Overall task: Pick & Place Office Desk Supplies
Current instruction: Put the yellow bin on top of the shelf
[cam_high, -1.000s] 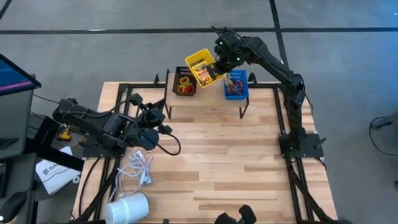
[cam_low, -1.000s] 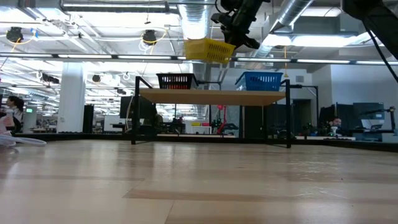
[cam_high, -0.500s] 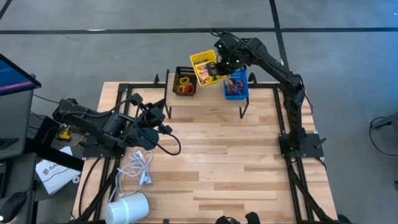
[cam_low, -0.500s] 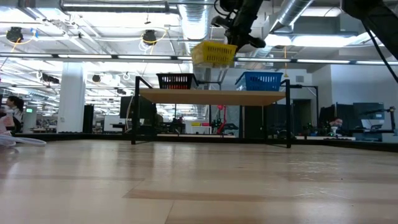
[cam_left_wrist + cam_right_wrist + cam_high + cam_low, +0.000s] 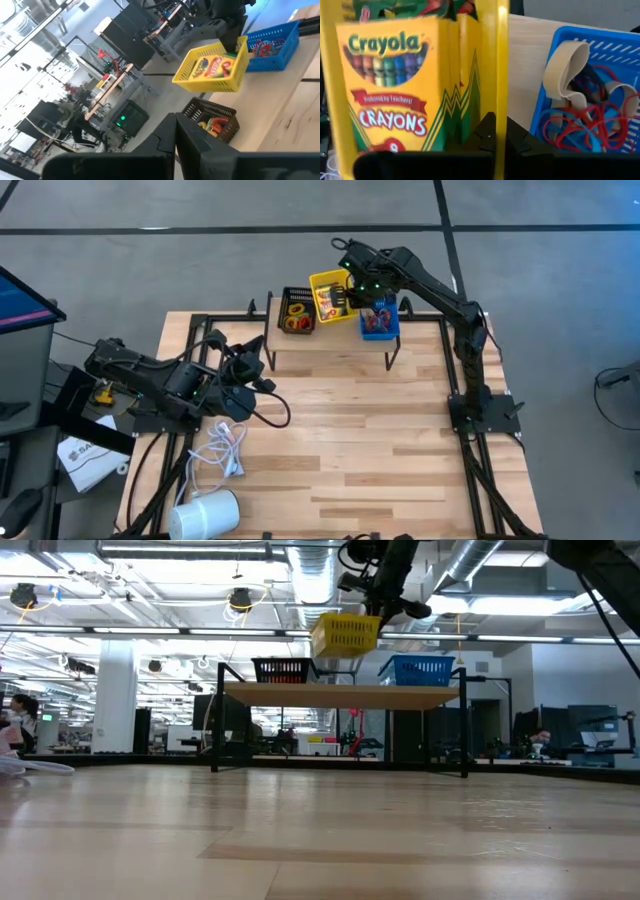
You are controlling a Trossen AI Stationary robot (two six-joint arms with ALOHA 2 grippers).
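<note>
My right gripper point(image 5: 352, 290) is shut on the yellow bin point(image 5: 329, 294), which holds yellow-and-green crayon boxes point(image 5: 390, 85). In the low view the yellow bin point(image 5: 345, 635) hangs just above the raised wooden shelf point(image 5: 340, 695), between the black bin point(image 5: 282, 670) and the blue bin point(image 5: 416, 670). The black bin point(image 5: 296, 310) holds coloured pieces. The blue bin point(image 5: 580, 100) holds rubber-band rings. Both stand on the shelf by their bases. My left gripper point(image 5: 258, 380) waits shut over the table's left side. My right gripper pinches the yellow bin's side wall point(image 5: 501, 75), the one facing the blue bin, with one finger inside the bin and one outside. The fingers point(image 5: 385, 605) come from above, pointing down. The bin is lifted clear of the shelf and hangs nearly level below them.
The shelf stands on thin black legs point(image 5: 388, 358) at the table's far edge. A white coiled cable point(image 5: 225, 448) and a white cylinder point(image 5: 205, 514) lie at the near left. The wooden table's middle point(image 5: 350, 440) is bare.
My right gripper has carried the yellow bin down toward the shelf and toward the gap between the black and blue bins. The bin has turned from skewed and tilted to nearly square and level. The gripper has stayed shut on it.
</note>
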